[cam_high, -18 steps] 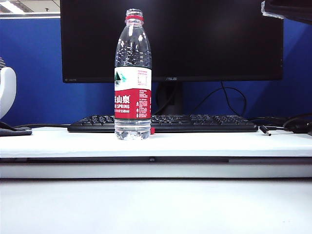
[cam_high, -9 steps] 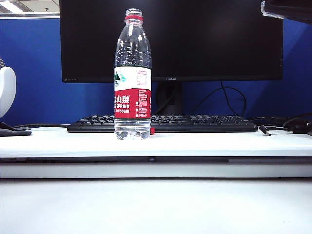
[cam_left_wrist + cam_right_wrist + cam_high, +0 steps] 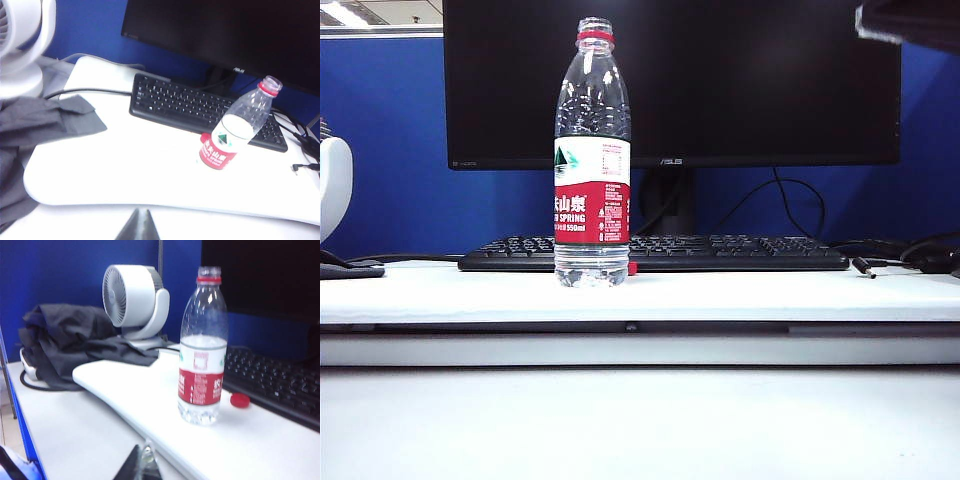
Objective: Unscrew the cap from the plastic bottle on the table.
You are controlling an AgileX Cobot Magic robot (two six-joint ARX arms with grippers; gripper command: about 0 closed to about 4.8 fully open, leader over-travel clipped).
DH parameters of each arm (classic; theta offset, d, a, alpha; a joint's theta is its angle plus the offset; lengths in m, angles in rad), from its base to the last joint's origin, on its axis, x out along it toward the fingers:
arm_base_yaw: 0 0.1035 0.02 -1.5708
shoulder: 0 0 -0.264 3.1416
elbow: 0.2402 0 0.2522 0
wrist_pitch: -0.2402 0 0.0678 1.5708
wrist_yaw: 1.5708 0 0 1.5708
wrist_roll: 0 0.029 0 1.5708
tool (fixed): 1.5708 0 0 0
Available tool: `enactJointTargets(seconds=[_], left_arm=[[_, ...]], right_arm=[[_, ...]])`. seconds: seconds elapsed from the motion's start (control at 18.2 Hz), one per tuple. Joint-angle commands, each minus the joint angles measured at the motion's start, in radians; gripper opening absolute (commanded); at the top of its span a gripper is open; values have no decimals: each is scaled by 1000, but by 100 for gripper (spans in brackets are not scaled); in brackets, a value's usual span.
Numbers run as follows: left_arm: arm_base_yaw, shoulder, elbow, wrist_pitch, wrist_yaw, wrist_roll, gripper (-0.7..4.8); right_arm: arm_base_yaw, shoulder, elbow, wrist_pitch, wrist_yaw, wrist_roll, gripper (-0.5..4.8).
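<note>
Bottle: tall clear plastic bottle (image 3: 592, 155) with red-and-white label upright on broad white table (image 3: 740, 297), just before black keyboard (image 3: 720, 252), neck open. Small round red ribbed cap (image 3: 240, 399) lies on table beside bottle base. Left gripper (image 3: 138, 227) and right gripper (image 3: 141, 465) raised clear of bottle, fingers together, holding nothing.

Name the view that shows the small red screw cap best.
The right wrist view: the small red plastic cap lies fully visible on the white table. The left wrist view shows it partly behind the clear plastic bottle; the exterior view shows a sliver.
</note>
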Motion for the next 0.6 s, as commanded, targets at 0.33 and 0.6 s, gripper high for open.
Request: enactJointTargets(seconds=[0.33,0.6], left_arm=[[1,2,1,21,-19,96,-4],[-88,-10,-131,368,-56,159,-4]], right_arm=[[0,0,3,4,-2,1,-4],[0,0,3,3,-2,1,-4]])
